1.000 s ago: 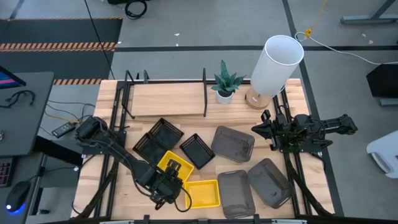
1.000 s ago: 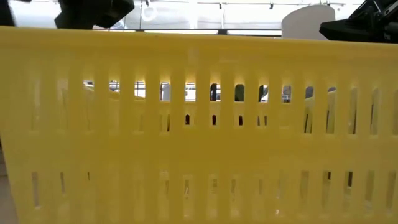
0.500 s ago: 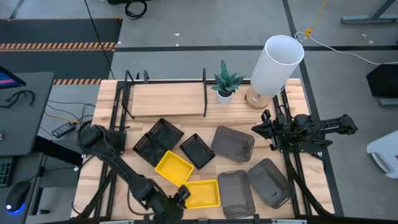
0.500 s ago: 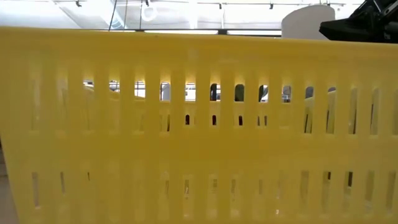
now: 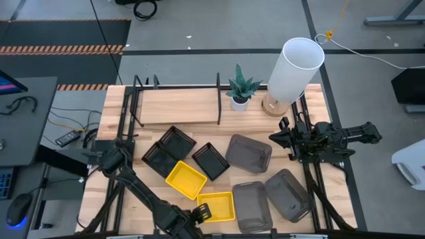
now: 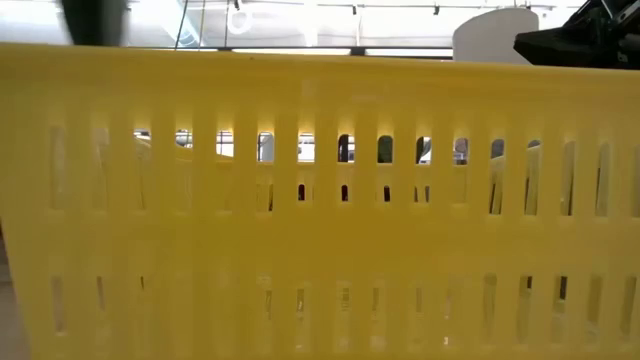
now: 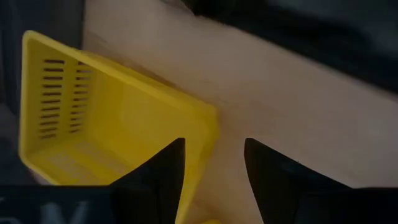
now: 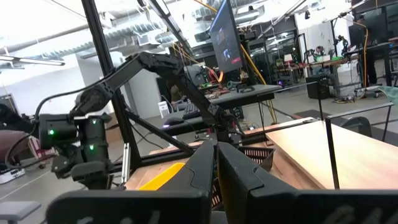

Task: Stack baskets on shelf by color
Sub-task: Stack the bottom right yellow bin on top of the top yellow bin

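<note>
Wooden tabletop lay beneath the left gripper, fingers spread and empty just beside a small bright yellow slatted plastic basket, likely lining up a grasp, while the right gripper waited pressed together.

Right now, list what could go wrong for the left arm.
1. The open left pincer sits over only a corner of the yellow basket; closing may tip it.
2. That basket lies at the table's front edge; a nudge could push it off.
The right pincer waits shut, far right.
</note>
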Tool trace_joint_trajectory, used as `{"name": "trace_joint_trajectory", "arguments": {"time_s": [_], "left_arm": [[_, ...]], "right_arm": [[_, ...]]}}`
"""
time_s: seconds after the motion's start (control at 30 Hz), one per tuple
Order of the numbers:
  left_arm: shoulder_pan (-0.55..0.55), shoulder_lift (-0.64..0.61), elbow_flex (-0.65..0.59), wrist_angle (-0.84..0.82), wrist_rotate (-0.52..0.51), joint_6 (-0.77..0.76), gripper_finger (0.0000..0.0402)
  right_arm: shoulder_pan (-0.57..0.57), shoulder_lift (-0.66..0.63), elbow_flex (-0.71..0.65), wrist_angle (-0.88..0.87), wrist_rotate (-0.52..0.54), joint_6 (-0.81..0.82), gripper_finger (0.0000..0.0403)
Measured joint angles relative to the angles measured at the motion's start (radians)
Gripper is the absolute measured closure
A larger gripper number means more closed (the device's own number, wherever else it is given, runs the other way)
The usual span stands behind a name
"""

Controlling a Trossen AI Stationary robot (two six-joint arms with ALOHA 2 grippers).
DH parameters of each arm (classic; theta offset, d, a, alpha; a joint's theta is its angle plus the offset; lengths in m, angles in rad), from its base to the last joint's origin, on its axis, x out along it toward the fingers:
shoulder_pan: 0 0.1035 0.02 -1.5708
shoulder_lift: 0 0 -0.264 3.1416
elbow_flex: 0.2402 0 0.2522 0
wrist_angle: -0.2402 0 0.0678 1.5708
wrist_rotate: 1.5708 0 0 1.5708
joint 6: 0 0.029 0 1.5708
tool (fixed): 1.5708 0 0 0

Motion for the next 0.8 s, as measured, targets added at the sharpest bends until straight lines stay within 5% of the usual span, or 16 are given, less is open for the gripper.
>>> {"name": "trace_joint_trajectory", "arguments": {"time_s": [0.6,0.8], "left_arm": [[0.043,0.079,-0.002,-0.024,-0.007,0.262,0.0231],[0.028,0.097,-0.002,0.002,-0.043,0.287,0.0272]], "right_arm": [[0.0,0.0,0.0,0.0,0.0,0.0,0.0376],[0.0,0.0,0.0,0.0,0.0,0.0,0.0376]]}}
